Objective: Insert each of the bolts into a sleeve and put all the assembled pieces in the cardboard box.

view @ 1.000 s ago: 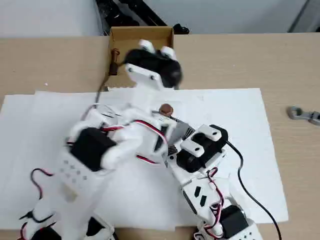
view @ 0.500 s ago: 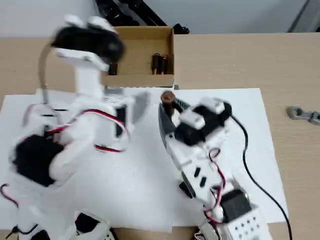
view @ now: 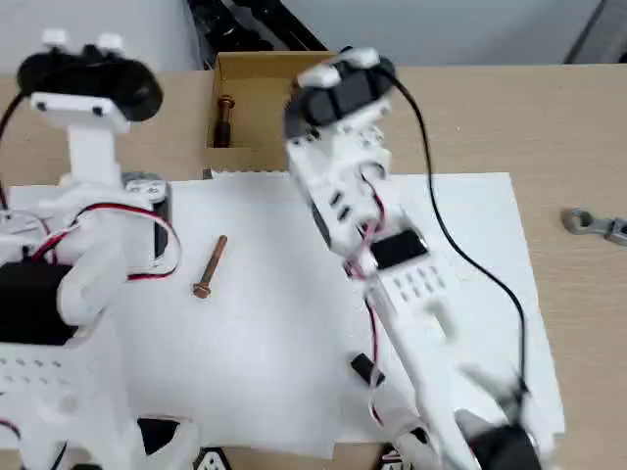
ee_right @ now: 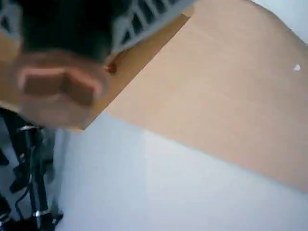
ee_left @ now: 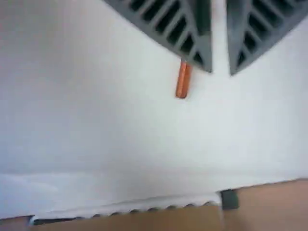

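The right gripper (ee_right: 91, 43) was closed on an assembled piece (ee_right: 57, 86), whose hexagonal bolt head and dark sleeve were seen close to the wrist camera. In the high view, that arm was stretched to the upper centre of the frame, at the cardboard box (view: 265, 67). A finished piece (view: 225, 116) already lay at the box's left side. The left gripper (ee_left: 219, 67) was held slightly apart and empty over the white sheet (view: 294, 372). The loose bolt (view: 210, 266) lay flat on the sheet at centre left, its tip showing past one finger rather than in the gap.

The held piece could be dropped on the rim or the worktop (view: 490, 117) if released off-centre. The bolt might also slip from its sleeve if tipped. The loose bolt could be pushed aside or rolled if the left gripper were lowered misaligned.
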Tool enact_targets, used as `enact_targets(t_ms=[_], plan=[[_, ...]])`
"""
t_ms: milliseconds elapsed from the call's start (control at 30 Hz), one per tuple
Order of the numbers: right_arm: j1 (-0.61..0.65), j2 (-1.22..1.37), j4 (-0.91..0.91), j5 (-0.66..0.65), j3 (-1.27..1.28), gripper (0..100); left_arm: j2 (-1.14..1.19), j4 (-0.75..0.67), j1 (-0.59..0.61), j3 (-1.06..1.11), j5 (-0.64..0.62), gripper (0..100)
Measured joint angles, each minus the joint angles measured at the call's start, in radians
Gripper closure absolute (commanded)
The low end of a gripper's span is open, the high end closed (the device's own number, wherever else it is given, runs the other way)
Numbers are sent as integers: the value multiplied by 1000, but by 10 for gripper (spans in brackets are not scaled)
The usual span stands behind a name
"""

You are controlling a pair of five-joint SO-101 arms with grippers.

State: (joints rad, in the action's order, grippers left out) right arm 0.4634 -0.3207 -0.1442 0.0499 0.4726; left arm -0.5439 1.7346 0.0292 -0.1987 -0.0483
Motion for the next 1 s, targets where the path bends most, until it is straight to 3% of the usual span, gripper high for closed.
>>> enact_targets(t_ms=[400, 700, 900, 1000], plan=[[-21, 761, 8, 0, -623, 991, -241, -20, 40, 325, 6, 995], [-20, 1217, -51, 0, -1129, 988, -259, -21, 40, 471, 64, 995], [-23, 1378, -152, 5, -1341, 857, -261, -37, 40, 477, 64, 995], [-26, 1413, -216, 48, -1410, 844, -261, -51, 40, 477, 66, 994]])
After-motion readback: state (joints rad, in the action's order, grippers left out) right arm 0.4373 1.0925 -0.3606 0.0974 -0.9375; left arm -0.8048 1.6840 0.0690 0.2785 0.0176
